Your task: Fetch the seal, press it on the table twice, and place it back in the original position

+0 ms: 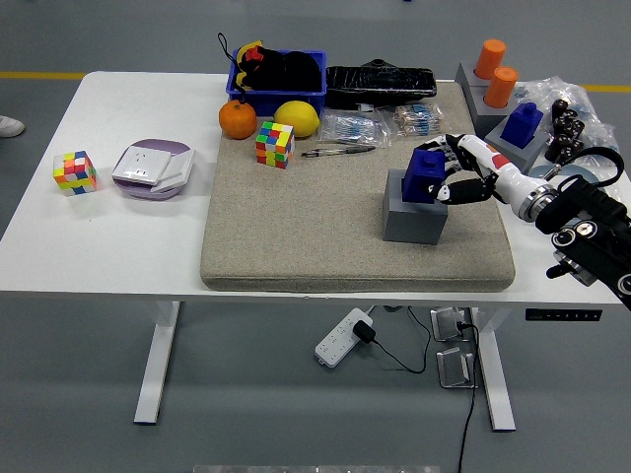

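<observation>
A blue seal (426, 173) stands on a grey block base (414, 212) on the right part of the beige mat (325, 227). My right hand (451, 173) reaches in from the right and its fingers close around the seal's right side, thumb low and fingers high. The seal still rests on the base. The left arm is out of view.
Behind on the right are a second blue seal (521, 123) and two orange seals (496, 72) on grey stands. On the mat are a pen (335, 150), a Rubik's cube (275, 144), a lemon (296, 117) and an orange (238, 119). A blue bin (280, 75) stands behind them.
</observation>
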Available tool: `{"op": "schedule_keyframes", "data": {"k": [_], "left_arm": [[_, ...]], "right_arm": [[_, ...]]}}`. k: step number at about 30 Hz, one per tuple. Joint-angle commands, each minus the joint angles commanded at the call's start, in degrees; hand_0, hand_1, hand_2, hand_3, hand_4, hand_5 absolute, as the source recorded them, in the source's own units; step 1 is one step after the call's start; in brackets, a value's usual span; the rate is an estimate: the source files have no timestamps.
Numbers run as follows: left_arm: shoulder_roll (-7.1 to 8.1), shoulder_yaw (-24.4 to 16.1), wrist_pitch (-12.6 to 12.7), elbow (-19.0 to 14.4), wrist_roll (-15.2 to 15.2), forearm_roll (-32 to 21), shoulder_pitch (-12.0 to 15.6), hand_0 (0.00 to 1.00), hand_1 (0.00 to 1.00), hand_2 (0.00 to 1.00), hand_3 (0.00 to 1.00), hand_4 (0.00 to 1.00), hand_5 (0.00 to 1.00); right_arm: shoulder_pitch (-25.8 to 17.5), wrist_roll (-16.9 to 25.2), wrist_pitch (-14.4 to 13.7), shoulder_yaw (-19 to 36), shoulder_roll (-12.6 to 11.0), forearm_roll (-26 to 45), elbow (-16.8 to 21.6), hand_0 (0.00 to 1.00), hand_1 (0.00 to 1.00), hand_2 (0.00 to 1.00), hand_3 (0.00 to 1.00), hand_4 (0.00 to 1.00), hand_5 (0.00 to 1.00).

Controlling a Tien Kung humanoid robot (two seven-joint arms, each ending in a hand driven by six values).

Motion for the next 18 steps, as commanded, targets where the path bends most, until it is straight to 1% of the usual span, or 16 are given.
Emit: {"op": "schedule_keyframes", "data": {"k": [17, 18], "left_arm": [[-0.07, 0.0, 0.0, 0.0, 0.0, -0.1, -0.1, 0.82, 0.799, 0.766, 0.818, 0.779, 0.277], [-0.07, 0.0, 0.0, 0.0, 0.0, 0.0, -0.1, 0.819, 0.8, 0.766, 0.818, 0.779, 0.277]], "right_arm": [[0.7, -0.5, 0.1, -1.2, 0.4, 0.0, -0.2, 0.526, 0.4, 0.384, 0.425, 0.562, 0.002], [0.7, -0.5, 0.1, -1.2, 0.5, -0.1, -0.2, 0.548, 0.442, 0.429, 0.467, 0.543, 0.002]]}}
